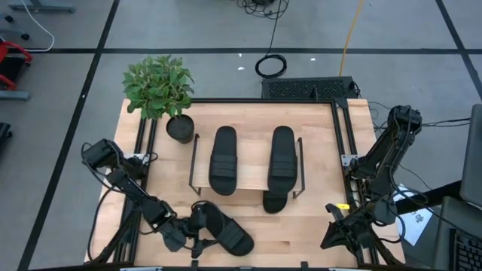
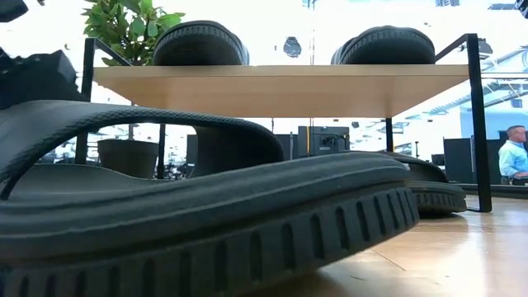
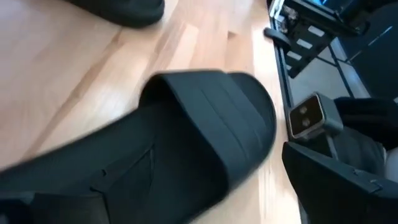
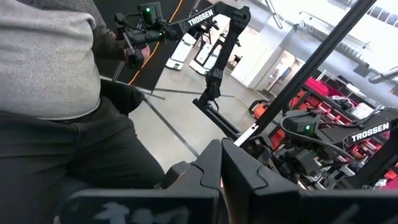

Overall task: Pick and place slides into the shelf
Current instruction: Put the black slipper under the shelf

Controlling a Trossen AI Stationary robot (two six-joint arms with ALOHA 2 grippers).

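A: High view first. Where are the slides?

B: Two lie on the shelf top board, a left slide and a right slide, side by side and apart. A third slide pokes out from under the shelf's near edge, below the right one. The fourth slide lies on the table near its front edge, angled.

A: And the arms?

B: The left gripper is open above that fourth slide's end, not yet touching it. It does not grip the sole yet. The right gripper sits over the table near its right front corner, inside the frame. A potted plant stands by the shelf's back left corner.

A: Low view?

B: The front slide fills the foreground, its toe end tilted up off the wood. Behind it, the shelf board carries two slides; the third rests on the table beneath, at right. A person stands far back.

A: Left wrist view?

B: The slide's ribbed strap is close in, over bare tabletop. The fingers are seen spread wide on either side of the slide, so it is not grasped.

A: Right wrist view?

B: The right gripper's fingers are pressed together on nothing. A seated person's grey top is close by.
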